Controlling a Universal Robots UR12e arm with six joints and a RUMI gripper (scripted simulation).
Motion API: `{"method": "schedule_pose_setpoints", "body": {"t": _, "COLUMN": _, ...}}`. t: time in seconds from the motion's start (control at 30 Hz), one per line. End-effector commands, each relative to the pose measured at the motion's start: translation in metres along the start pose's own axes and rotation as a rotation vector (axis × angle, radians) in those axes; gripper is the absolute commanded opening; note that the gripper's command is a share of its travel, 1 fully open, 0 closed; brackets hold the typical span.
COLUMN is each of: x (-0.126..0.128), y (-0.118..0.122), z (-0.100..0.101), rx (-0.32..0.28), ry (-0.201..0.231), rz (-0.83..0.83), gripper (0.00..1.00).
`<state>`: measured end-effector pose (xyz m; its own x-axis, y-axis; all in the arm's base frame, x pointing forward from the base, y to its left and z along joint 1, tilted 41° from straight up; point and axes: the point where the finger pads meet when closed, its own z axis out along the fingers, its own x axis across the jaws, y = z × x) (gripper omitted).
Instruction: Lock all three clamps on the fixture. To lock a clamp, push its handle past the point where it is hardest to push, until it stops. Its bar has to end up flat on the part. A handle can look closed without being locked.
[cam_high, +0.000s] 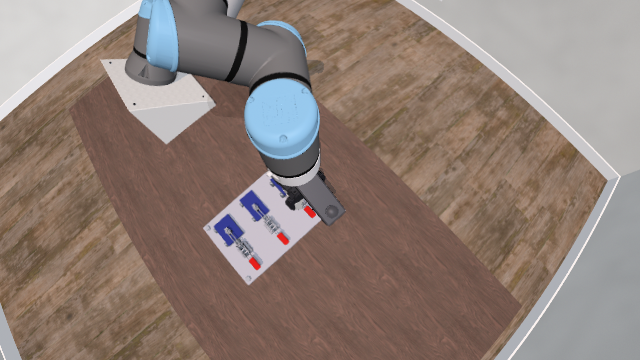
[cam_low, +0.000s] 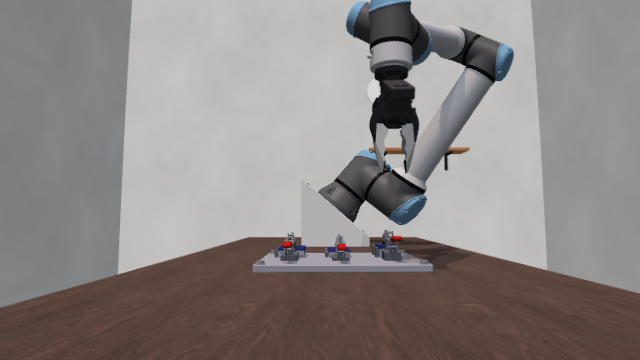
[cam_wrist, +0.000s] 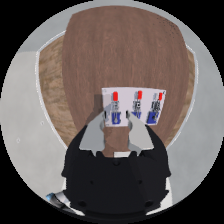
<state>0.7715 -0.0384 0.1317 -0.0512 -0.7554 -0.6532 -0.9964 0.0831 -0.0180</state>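
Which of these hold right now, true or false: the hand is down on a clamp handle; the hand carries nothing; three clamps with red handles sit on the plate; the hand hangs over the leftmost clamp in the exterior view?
1. The hand is down on a clamp handle. False: it hangs high above the fixture plate, touching nothing.
2. The hand carries nothing. True: its fingers stand partly apart with nothing between them.
3. Three clamps with red handles sit on the plate. True.
4. The hand hangs over the leftmost clamp in the exterior view. False: it is above the rightmost clamp.
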Motion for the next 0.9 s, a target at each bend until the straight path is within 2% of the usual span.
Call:
{"method": "schedule_pose_setpoints", "body": {"t": 0.0, "x": -0.001, "y": 0.002, "z": 0.017, "rx": -0.006, "ry": -0.004, "rz": 0.002, "gripper": 0.28}}
{"method": "schedule_pose_setpoints", "body": {"t": 0.23, "x": -0.001, "y": 0.003, "z": 0.048, "rx": -0.006, "ry": -0.004, "rz": 0.002, "gripper": 0.28}}
{"method": "schedule_pose_setpoints", "body": {"t": 0.37, "x": -0.001, "y": 0.003, "z": 0.058, "rx": -0.006, "ry": -0.004, "rz": 0.002, "gripper": 0.28}}
{"method": "schedule_pose_setpoints", "body": {"t": 0.87, "x": 0.0, "y": 0.001, "z": 0.056, "rx": -0.001, "ry": -0.001, "rz": 0.001, "gripper": 0.28}}
